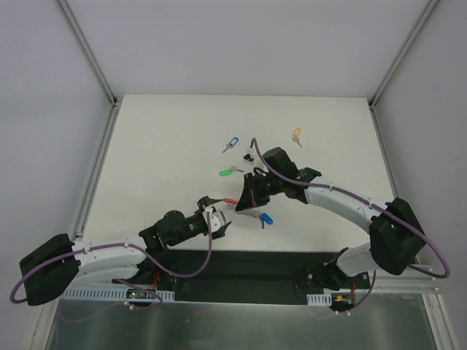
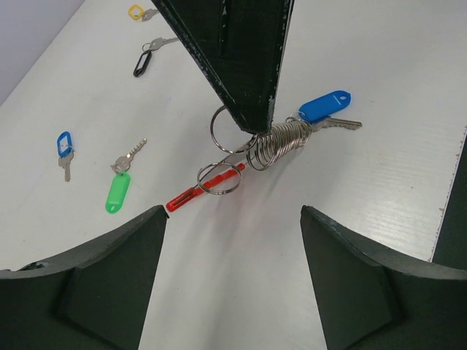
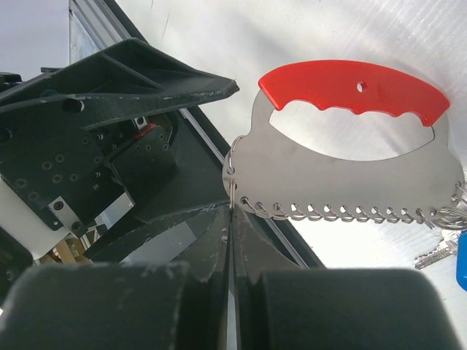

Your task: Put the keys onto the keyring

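White tabletop (image 1: 168, 138). Right gripper (image 3: 232, 219): pinched shut on keyring (image 3: 350, 168) edge (red band, wire coil). Left gripper (image 2: 232, 219): spread wide, empty, near-left. Blue-tagged key (image 2: 325, 106) at coil; green-tagged key (image 2: 117, 193) farther out.

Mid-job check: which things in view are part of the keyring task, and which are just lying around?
Job:
keyring, pinched by the right gripper, jaws shut; blue-tagged key at its coil; loose second blue-tagged key, green-tagged key, black-tagged key, yellow-tagged key; left gripper, open.

Not the job:
table; purple cable.
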You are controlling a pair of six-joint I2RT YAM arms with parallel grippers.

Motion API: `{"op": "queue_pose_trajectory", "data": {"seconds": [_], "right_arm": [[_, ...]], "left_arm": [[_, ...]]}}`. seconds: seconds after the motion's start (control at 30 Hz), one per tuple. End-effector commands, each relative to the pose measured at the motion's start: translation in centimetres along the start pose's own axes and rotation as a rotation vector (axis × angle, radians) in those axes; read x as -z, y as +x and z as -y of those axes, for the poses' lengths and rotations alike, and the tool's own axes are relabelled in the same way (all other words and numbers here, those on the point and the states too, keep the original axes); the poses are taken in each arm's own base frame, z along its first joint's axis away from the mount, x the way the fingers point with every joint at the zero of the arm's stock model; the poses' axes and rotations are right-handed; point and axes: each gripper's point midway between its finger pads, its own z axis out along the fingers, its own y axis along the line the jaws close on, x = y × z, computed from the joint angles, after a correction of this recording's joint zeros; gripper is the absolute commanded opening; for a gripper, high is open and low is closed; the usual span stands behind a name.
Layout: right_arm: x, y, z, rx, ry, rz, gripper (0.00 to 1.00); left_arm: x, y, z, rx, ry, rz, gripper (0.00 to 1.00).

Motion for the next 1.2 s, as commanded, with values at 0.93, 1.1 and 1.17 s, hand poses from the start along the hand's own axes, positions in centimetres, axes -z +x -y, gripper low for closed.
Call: {"op": "queue_pose_trajectory", "data": {"seconds": [0.93, 1.1, 1.17], "right_arm": [[0.8, 2.0, -1.7, 0.128, -0.055, -0.074, 0.01], [0.8, 2.2, -1.7, 0.134, -0.057, -0.081, 0.01], [0.8, 2.2, -1.7, 0.132, -0.055, -0.083, 0.01]], "left_arm": [[-2.3, -5.7, 1.7, -0.088, 0.164, 0.14, 0.5], [-2.5, -6.0, 2.1, -0.085, 0.188, 0.145, 0.45], [-2.5, -6.0, 2.4, -0.083, 0.204, 0.144, 0.43]]}}
